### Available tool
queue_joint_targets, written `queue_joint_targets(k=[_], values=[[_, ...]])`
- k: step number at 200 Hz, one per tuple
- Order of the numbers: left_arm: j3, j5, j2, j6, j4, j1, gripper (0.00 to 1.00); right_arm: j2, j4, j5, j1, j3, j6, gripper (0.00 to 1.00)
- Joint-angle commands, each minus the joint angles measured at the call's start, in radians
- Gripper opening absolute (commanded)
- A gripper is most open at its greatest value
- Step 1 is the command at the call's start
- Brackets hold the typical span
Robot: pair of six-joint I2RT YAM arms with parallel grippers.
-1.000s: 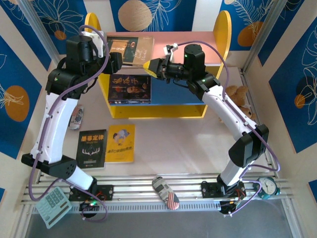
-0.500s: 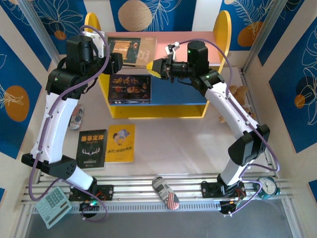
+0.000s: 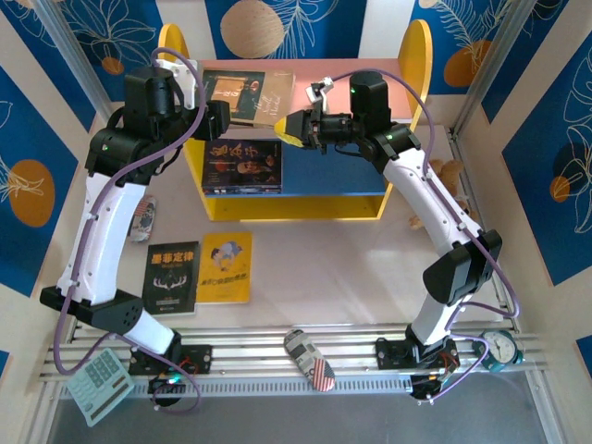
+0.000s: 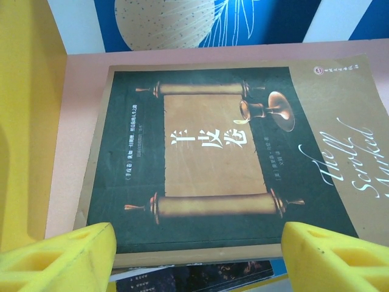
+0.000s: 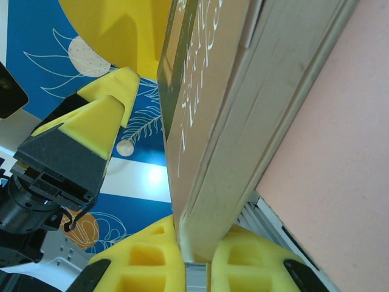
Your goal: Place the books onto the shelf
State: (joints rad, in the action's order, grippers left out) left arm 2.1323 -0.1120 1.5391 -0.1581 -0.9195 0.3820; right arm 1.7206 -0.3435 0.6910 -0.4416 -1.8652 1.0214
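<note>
On the table (image 3: 314, 250) in front of the shelf (image 3: 414, 55): black book (image 3: 173, 277) with a gold Chinese title, yellow book (image 3: 227, 266) just beside it. Blue lower board (image 3: 333, 171) of the shelf, left part: dark book (image 3: 242, 166) lying flat, lettering too small to read. Pink top board (image 3: 305, 69), left part: brown book (image 4: 200, 152) lying flat, scroll panel reading 羊皮卷, white script "The Scroll Marked". Left gripper (image 4: 197, 243) released, fingers spread at the book's edge, grasping nothing. Right gripper (image 5: 193, 243) closed, tips pinching the opposite edge.
</note>
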Motion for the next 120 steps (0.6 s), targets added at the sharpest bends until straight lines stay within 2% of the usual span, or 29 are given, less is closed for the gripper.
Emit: queue_joint_targets(k=[1, 39, 120], values=[[-0.009, -0.001, -0.014, 0.018, -0.019, -0.010, 0.72, -0.009, -0.042, -0.031, 0.033, -0.027, -0.059, 0.07], [-0.009, -0.050, 0.000, 0.014, -0.036, -0.010, 0.74, -0.040, -0.031, -0.058, 0.058, -0.010, -0.054, 0.07], [0.064, -0.042, 0.078, -0.010, -0.104, -0.014, 0.75, -0.028, -0.030, -0.047, 0.079, -0.034, -0.050, 0.09]])
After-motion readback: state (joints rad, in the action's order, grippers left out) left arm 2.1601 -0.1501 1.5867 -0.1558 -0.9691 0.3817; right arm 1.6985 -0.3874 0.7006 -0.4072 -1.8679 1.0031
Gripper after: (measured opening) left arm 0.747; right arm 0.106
